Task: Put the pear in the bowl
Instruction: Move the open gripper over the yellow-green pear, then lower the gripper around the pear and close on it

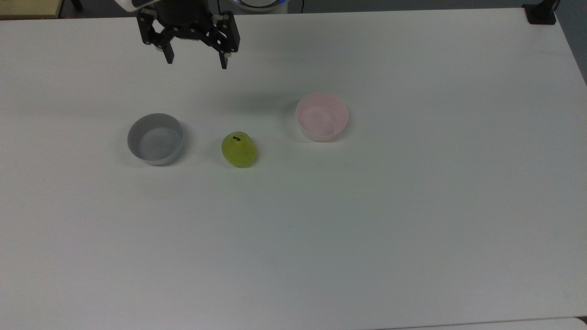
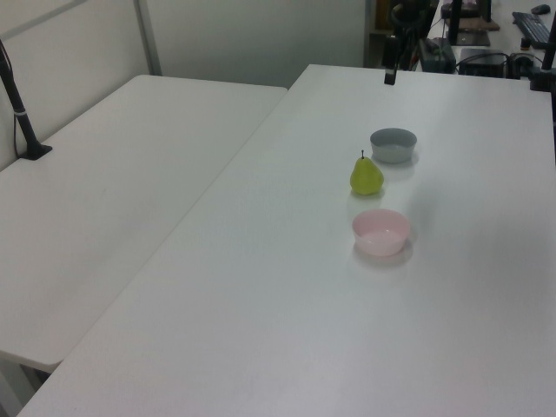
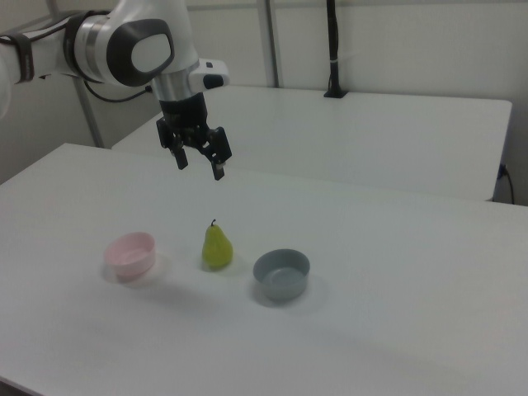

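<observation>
The pear (image 1: 239,149) is seen upright on the table (image 1: 412,206), between the grey bowl (image 1: 156,139) and the pink bowl (image 1: 322,116), touching neither. The gripper (image 1: 196,61) is held high near the far edge, fingers spread apart, nothing gripped. A descent centred over the fruit's wider body is called for, with the stem kept clear of the fingers. In the left view the gripper (image 2: 391,74) is partly lost against dark clutter behind the table.

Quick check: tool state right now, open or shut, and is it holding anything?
Tool: open, holding nothing, raised above the table, apart from the pear.
</observation>
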